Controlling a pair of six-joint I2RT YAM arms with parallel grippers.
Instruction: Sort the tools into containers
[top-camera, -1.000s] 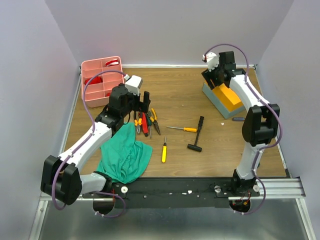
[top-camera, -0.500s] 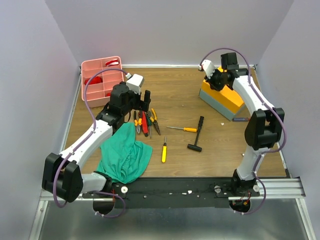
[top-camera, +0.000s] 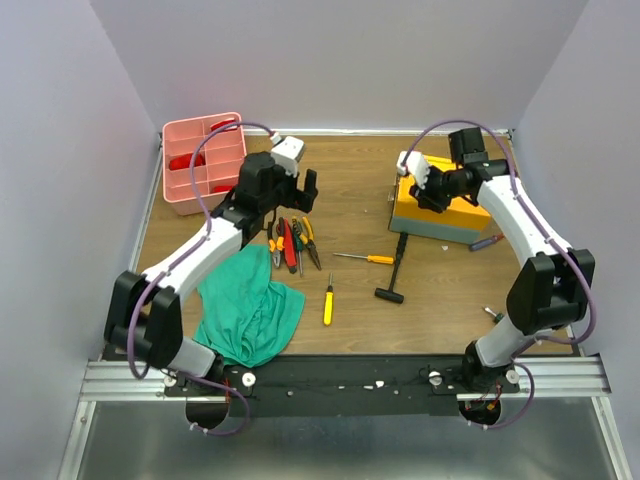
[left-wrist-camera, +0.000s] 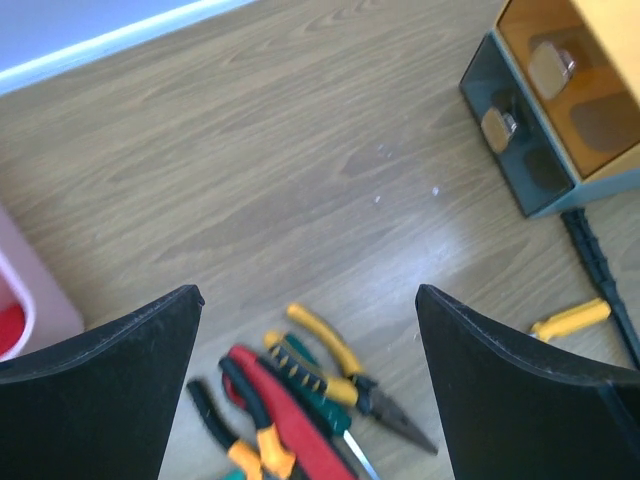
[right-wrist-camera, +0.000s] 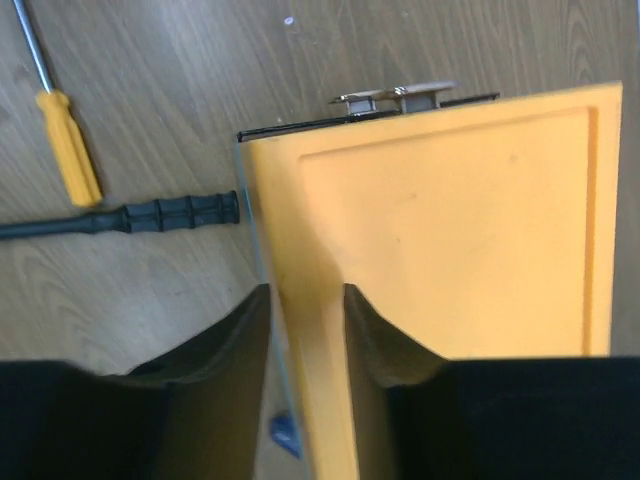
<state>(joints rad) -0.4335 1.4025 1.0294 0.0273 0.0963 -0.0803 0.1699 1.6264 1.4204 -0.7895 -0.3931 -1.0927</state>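
Note:
Several pliers with red, orange and yellow handles lie in a heap on the wood, and the left wrist view shows them just below my left gripper. That left gripper hovers open and empty behind the heap. Two yellow screwdrivers and the black hammer lie mid-table. The toolbox sits at the right with its yellow lid lying flat. My right gripper is partly open and opening at the lid's left edge. The pink tray stands at the back left with red-handled tools inside.
A crumpled green cloth lies at the front left, touching the pliers heap. A small blue-handled item lies right of the toolbox. The hammer's handle ends right at the toolbox's corner. Walls close in the table's left, back and right sides.
The toolbox has shifted toward the table's middle and turned, its yellow top now flat, with the right gripper staying on it. The left gripper has moved back from the pliers.

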